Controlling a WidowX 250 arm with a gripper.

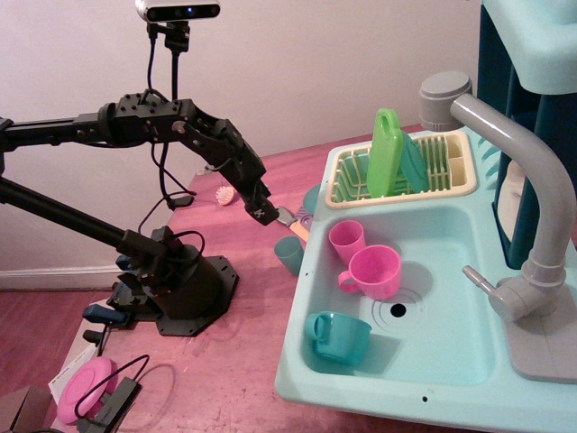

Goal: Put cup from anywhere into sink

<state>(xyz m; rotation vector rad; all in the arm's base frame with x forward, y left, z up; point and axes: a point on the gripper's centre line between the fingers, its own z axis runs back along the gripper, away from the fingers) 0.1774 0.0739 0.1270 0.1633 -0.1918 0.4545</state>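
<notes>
Frame centre: claw [295,225] hovers just above small teal cup [289,255] on counter [225,370], beside sink [451,225]; claw opening indiscernible.

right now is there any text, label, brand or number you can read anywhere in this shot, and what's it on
No readable text anywhere in this view.
White card at the lower left, under the pink disc: any print on it is too small and blurred to read.
Camera on the pole at top: no legible brand.
Sink, faucet, dish rack, cups and robot arm: no markings visible.
</notes>
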